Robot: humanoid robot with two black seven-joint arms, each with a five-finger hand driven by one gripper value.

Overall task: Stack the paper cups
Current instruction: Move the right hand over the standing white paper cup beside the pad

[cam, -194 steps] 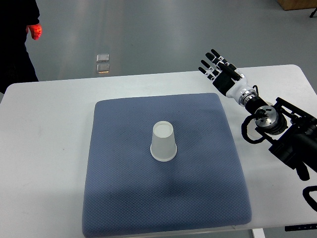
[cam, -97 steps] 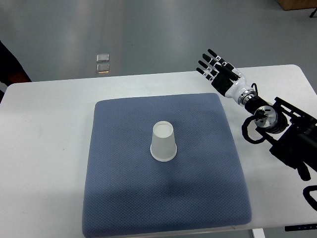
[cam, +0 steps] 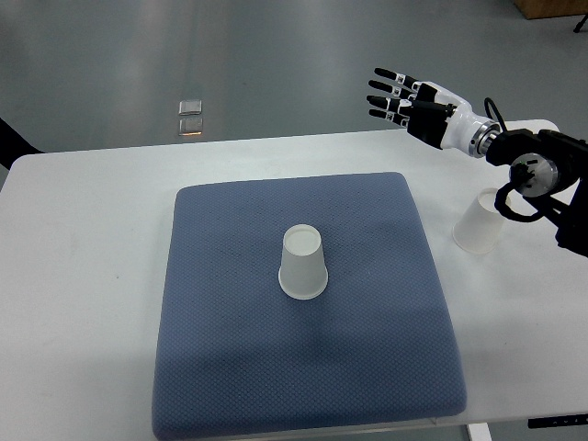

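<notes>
Grey floor up top, then a white counter [cam: 83, 239] with a big blue-grey mat [cam: 230, 367] laid across the middle. One white paper cup [cam: 303, 263] sits upside down pretty much dead center on the mat. A second paper cup [cam: 480, 222] is off the mat on the bare counter at the right, also looks upside down, partly tucked under the robot's arm. The right hand [cam: 412, 98] is up past the far edge of the counter, well apart from both cups, fingers [cam: 384, 73] spread out straight and holding nothing. There's a small shiny square thing [cam: 191, 118] on the floor out back.
</notes>
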